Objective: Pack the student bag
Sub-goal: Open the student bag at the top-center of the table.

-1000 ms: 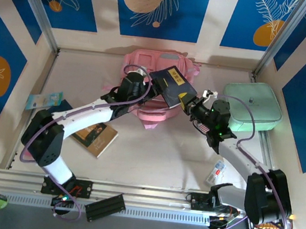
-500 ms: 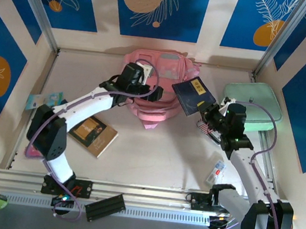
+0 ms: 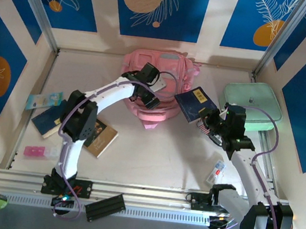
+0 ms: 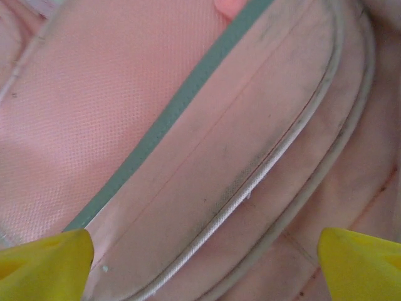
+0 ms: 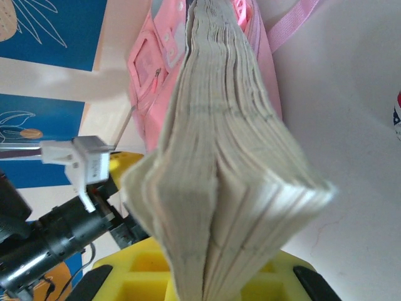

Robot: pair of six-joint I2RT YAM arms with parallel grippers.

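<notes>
The student bag [image 3: 159, 70] lies flat at the back middle of the table, pink, with its straps toward the front. My left gripper [image 3: 151, 98] hovers over its front part, open; the left wrist view has the yellow fingertips [image 4: 44, 257] wide apart above pink fabric [image 4: 125, 106] and white piping, holding nothing. My right gripper [image 3: 210, 122] is shut on a thick dark blue book [image 3: 196, 103], held in the air to the right of the bag. In the right wrist view the book's page edges [image 5: 219, 157] face the camera, with the bag [image 5: 156, 56] behind.
A mint-green case [image 3: 252, 108] sits at the back right, close behind the right arm. On the left lie a brown book [image 3: 98, 135], a dark blue book [image 3: 48, 119], a light blue packet [image 3: 43, 100] and a pink item [image 3: 38, 151]. A small tube [image 3: 217, 171] lies front right.
The right gripper carried the book rightward off the bag, then nearly stopped. The left arm lowered its gripper over the bag, uncovering the items at the left.
</notes>
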